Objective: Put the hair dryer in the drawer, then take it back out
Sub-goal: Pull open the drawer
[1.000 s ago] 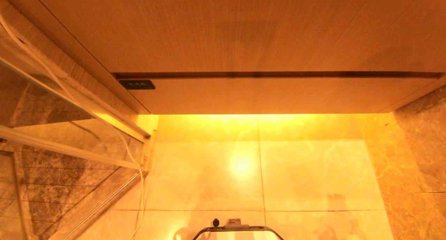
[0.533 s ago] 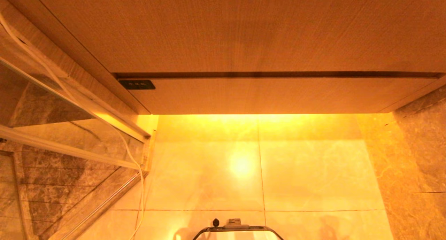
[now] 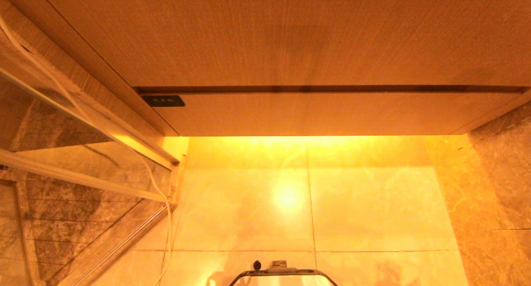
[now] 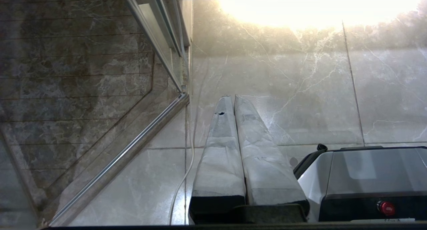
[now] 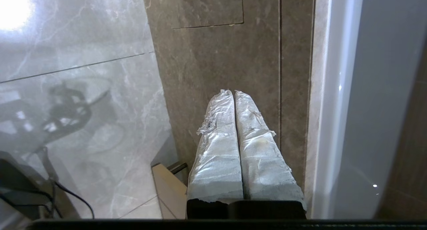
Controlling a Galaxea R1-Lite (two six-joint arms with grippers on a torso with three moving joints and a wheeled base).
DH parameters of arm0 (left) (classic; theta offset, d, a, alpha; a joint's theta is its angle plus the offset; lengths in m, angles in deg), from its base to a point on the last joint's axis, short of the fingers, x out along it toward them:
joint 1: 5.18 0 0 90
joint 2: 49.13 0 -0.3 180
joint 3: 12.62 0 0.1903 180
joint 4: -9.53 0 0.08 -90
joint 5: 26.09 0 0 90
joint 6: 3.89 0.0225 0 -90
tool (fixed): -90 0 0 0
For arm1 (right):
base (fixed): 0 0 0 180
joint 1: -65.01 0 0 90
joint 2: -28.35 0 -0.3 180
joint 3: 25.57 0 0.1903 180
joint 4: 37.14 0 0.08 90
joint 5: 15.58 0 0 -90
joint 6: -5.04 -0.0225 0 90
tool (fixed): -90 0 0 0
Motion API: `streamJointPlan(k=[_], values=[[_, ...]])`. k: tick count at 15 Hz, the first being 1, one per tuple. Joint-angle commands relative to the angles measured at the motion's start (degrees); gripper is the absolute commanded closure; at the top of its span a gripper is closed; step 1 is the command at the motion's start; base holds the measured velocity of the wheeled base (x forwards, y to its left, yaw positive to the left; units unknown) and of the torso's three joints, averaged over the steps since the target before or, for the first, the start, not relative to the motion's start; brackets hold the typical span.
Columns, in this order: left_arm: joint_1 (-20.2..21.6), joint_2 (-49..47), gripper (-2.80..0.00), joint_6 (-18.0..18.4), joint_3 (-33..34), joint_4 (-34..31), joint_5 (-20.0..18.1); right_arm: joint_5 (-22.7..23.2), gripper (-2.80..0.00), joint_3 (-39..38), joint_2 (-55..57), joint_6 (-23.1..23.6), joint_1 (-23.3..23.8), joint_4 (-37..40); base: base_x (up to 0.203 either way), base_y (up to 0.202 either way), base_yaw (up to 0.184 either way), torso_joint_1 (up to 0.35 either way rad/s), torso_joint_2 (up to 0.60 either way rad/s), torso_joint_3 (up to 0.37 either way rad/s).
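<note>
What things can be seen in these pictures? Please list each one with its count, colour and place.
countertop: one, wood-grain, across the top of the head view.
drawer: one, wood-grain, closed, below the countertop edge.
label: one, black, at the drawer front's left end.
floor tiles: several, pale and glossy, below the drawer.
dark stone: one strip, brown-grey, on the right.
glass door frame: one, silver, on the left.
cord: one, white, running down beside the frame.
hair dryer: none in any view.
robot base: one, grey and black with a red button, over the floor.
left end effector: one, grey wrapped fingers, shut, empty, above the floor.
right end effector: one, grey wrapped fingers, shut, empty, over the dark stone.
</note>
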Motion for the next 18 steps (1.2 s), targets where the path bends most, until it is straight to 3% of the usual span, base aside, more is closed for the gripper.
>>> streamJointPlan(k=[1, 4, 5, 8, 9, 15, 18], values=[[0.0, 0.0, 0.00, 0.0, 0.1, 0.0, 0.0, -0.1, 0.00, 0.3, 0.7, 0.9, -0.3, 0.8, 0.000, 0.000, 0.000, 0.000, 0.00, 0.000], [0.0, 0.0, 0.00, 0.0, 0.1, -0.1, 0.0, 1.3, 0.00, 2.1, 2.5, 6.6, -1.4, 2.6, 0.000, 0.000, 0.000, 0.000, 0.00, 0.000], [0.0, 0.0, 0.00, 0.0, 0.1, 0.0, 0.0, 4.2, 0.00, 2.2, 3.0, 9.7, -3.3, 1.9, 0.000, 0.000, 0.000, 0.000, 0.00, 0.000], [0.0, -0.1, 0.00, 0.0, 0.1, 0.0, 0.0, 21.1, 0.00, 4.0, 5.0, 16.7, -8.7, 0.6, 0.000, 0.000, 0.000, 0.000, 0.00, 0.000], [0.0, 0.0, 0.00, 0.0, 0.1, 0.0, 0.0, 23.1, 0.00, 3.7, 4.7, 17.5, -10.7, -0.1, 0.000, 0.000, 0.000, 0.000, 0.00, 0.000], [0.0, 0.0, 0.00, 0.0, 0.1, 0.0, 0.0, 29.0, 0.00, 2.5, 5.0, 26.8, -13.6, -5.5, 0.000, 0.000, 0.000, 0.000, 0.00, 0.000], [0.0, 0.0, 0.00, 0.0, 0.1, 0.0, 0.0, 29.3, 0.00, 0.5, 5.7, 27.3, -15.4, -10.3, 0.000, 0.000, 0.000, 0.000, 0.00, 0.000]])
